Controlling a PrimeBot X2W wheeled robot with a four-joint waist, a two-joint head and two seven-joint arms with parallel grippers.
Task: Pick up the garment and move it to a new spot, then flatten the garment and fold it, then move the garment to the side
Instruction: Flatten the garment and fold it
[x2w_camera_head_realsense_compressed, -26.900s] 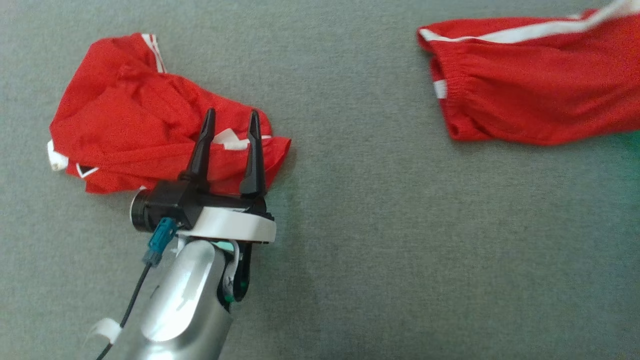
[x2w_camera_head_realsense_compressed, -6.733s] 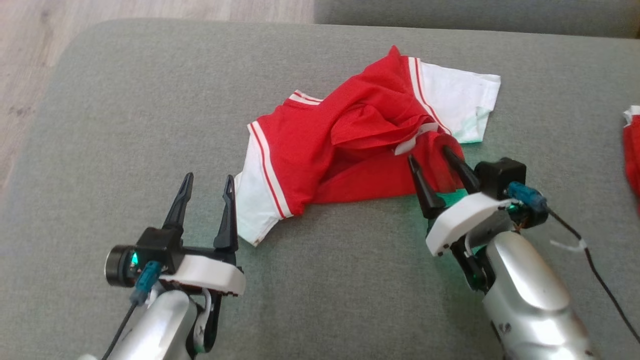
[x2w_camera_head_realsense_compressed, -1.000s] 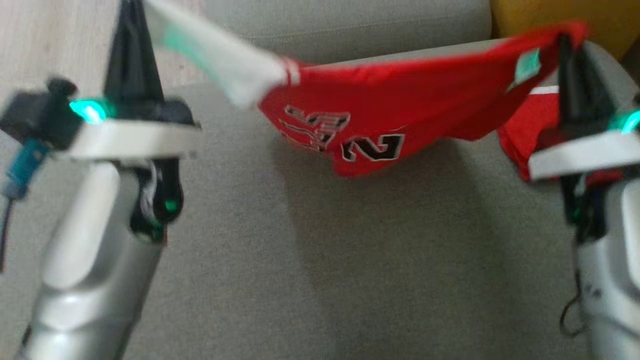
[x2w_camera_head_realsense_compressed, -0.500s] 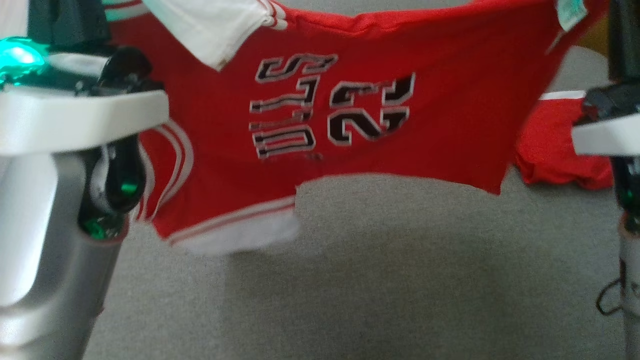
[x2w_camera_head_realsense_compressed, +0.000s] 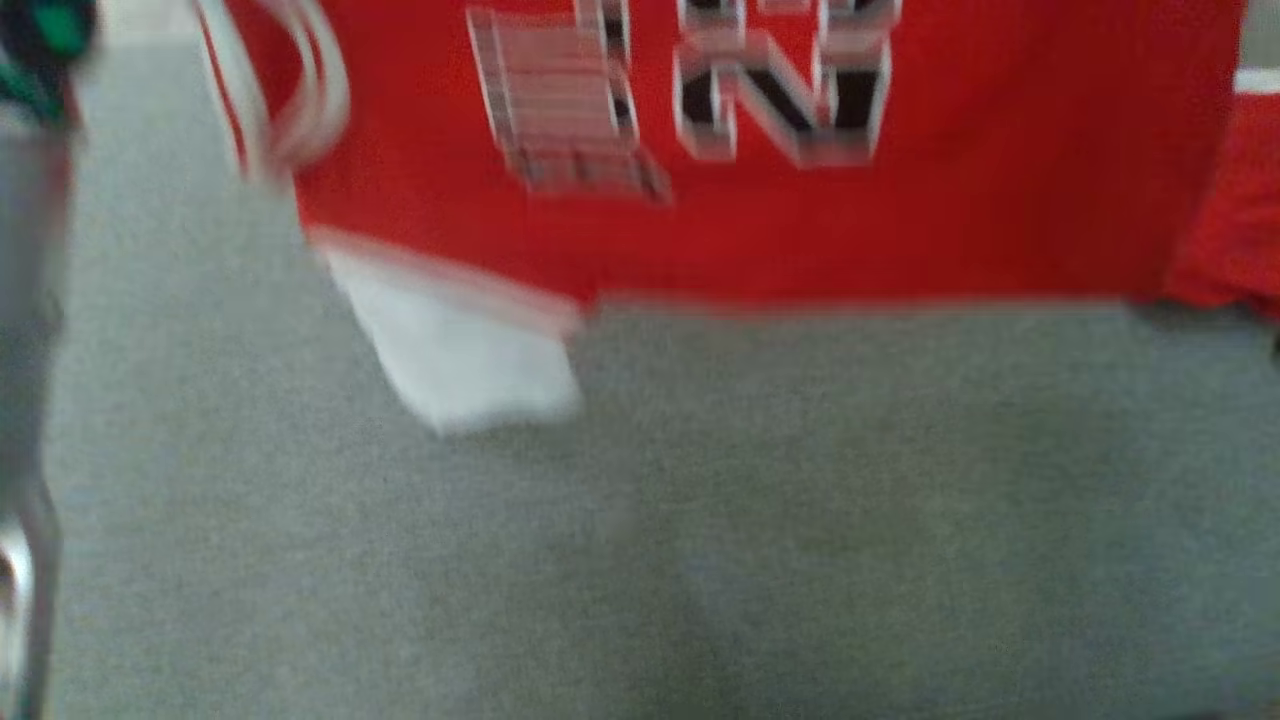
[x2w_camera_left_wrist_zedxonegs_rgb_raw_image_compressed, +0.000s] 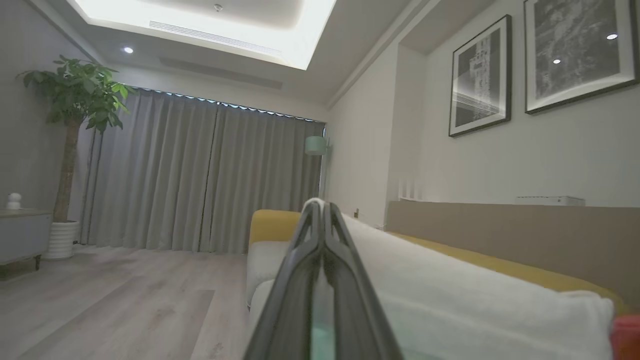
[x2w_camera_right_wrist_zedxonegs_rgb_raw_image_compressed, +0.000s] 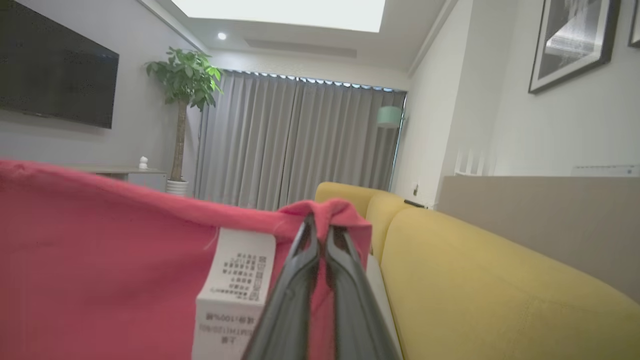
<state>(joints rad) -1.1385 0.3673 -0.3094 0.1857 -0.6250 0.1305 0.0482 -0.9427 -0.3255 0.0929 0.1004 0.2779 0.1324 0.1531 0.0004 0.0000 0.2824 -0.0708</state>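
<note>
red garment (x2w_camera_head_realsense_compressed: 950, 200) with white trim and dark numerals hangs spread, blurred, above grey cushion.

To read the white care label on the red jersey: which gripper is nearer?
Right. The right gripper pinches the red jersey beside the white care label; the left gripper holds its white sleeve.

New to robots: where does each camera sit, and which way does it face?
Head view: on the head, facing down at the grey cushion; garment hangs above, forearm at left.
Left wrist view: left wrist, facing the curtains; shut jaws pinch the white sleeve.
Right wrist view: right wrist, same way; jaws pinch red fabric by the label.
Wrist views share curtains and plant.
</note>
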